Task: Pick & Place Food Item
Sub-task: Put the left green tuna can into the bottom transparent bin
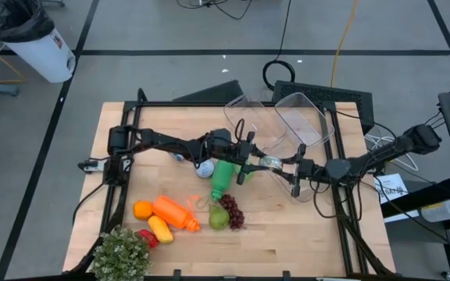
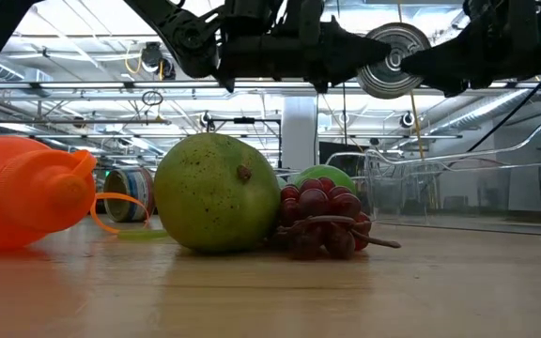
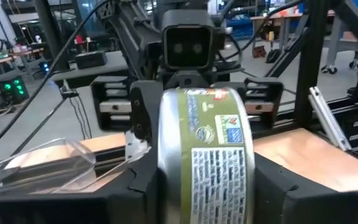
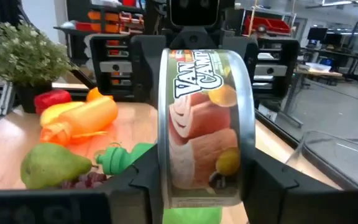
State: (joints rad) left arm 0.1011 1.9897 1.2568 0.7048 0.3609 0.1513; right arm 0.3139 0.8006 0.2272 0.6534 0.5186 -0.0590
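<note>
The can (image 1: 269, 162) hangs above the desk (image 1: 287, 242), level between the left hand (image 1: 247, 165) and the right hand (image 1: 294, 176), with each hand's fingers closed on opposite sides of it. Its long axis runs across the line between the hands; it lies straight ahead of both, and neither arm is nearer. The clear bins (image 1: 283, 117) lie just behind the can, on the right hand's side, so a placing there would seem to suit the right arm once the left lets go.

The right wrist view shows the can's label and the pear (image 4: 51, 165), grapes and bottle beyond; the left wrist view shows the back of the label and a bin edge. The low view alone shows the can's end well clear of the desk.
</note>
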